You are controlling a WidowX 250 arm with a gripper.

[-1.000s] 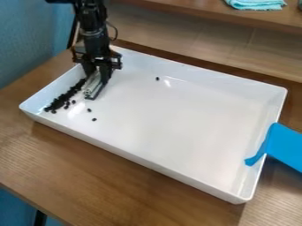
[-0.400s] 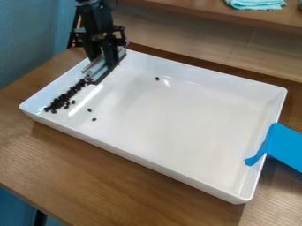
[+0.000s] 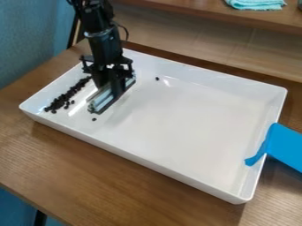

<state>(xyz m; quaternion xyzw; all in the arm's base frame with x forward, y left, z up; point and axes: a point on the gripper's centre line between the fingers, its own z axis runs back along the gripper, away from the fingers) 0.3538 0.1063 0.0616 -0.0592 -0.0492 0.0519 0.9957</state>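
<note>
- In the camera view, a white tray (image 3: 189, 128) lies on the wooden worktop (image 3: 106, 185), its longer sides running from about ten o'clock towards four.
- The arm comes down from eleven o'clock, and the tool (image 3: 112, 86) hangs inside the tray, towards ten o'clock from its middle.
- The tool looks closed on a pale, dark-edged strip (image 3: 105, 98), parted only by the strip's thickness. The strip slants, its low end pointing to about seven o'clock; whether that end touches the tray floor I cannot tell.
- The dark bits (image 3: 63, 99), small as beans, lie in a narrow heap along the tray's nine-to-ten o'clock side, just beside the strip but apart from it.
- One stray bit (image 3: 94, 119) sits just beyond the strip's low end, towards nine o'clock from the tray's middle; another (image 3: 157, 78) lies alone near twelve.
- A blue piece (image 3: 282, 145) overlaps the tray's wall at three to four o'clock, well apart from the tool. A folded pale-blue cloth (image 3: 256, 3) rests on the shelf (image 3: 206, 12) towards one o'clock.
- My judgement of the step: the strip is gripped and placed beside the loose bits, with the heap and strays ungathered.
- A move from here calls for a firm grip, the strip's long edge level with the floor, and light pressure.
</note>
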